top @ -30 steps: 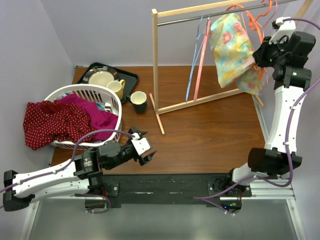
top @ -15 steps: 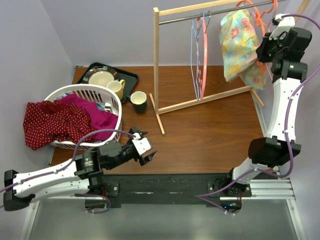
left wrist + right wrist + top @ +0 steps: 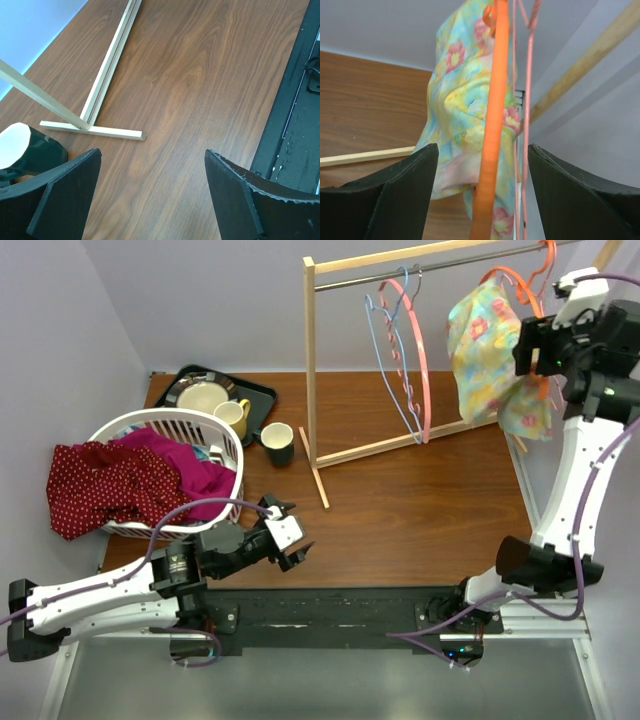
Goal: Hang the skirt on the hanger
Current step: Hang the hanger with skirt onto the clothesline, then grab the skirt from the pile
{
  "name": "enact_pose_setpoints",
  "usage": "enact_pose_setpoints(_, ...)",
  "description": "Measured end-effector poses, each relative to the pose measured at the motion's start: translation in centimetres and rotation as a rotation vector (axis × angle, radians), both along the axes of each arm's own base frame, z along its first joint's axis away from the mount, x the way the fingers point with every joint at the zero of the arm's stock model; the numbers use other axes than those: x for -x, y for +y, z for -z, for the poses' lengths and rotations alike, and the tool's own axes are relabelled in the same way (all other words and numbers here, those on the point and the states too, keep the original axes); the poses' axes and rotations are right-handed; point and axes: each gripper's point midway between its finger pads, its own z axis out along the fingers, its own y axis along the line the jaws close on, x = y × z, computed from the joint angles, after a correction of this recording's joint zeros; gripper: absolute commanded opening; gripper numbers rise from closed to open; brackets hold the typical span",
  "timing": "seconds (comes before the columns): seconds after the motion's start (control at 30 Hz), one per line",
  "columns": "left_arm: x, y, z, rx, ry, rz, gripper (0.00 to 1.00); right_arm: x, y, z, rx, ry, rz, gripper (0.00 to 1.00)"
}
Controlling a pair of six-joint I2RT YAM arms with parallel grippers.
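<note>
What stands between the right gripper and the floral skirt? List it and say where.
Only the orange hanger: its arm runs down between the open jaws of the right gripper, directly in front of the floral skirt, with a thin pink wire close beside it. Nothing else visible blocks the way.

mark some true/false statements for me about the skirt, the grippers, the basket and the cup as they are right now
1. The floral skirt hangs from the orange hanger. True.
2. The right gripper is clamped on the skirt. False: its jaws stand open on either side of the orange hanger.
3. The left gripper is open and holds nothing. True.
4. The laundry basket is empty. False: red clothes fill it and spill over its side.
5. The dark cup stands on the tray. False: it stands on the table beside the tray.
</note>
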Motion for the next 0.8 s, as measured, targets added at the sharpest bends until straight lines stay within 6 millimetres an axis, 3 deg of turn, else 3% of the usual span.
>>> enact_pose_setpoints(0.27, 0.2, 0.4, -0.6, 0.021, -0.004, -0.001, 0.89, 6.8, -0.6, -9.5, 0.060, -0.213, 0.045, 0.71)
enact_pose_setpoints(0.4, 0.1, 0.7, -0.6, 0.026, 0.005, -0.020, 0.89, 7.5, -1.9, -11.6, 0.035, -0.267, 0.083, 0.68)
enact_pose_setpoints(0.5, -0.1, 1.1, -0.4, 0.017, 0.012, -0.041, 0.89, 6.3, -2.3, -10.7, -0.027, -0.243, 0.063, 0.66)
enact_pose_setpoints(0.7, -0.5, 1.6, 0.1, 0.001, 0.019, -0.074, 0.89, 3.1, -2.3, -5.2, -0.180, -0.111, 0.007, 0.64)
enact_pose_setpoints(0.8, -0.6, 1.7, 0.1, 0.001, 0.018, -0.082, 0.89, 2.2, -2.8, -3.9, -0.209, -0.080, 0.019, 0.64)
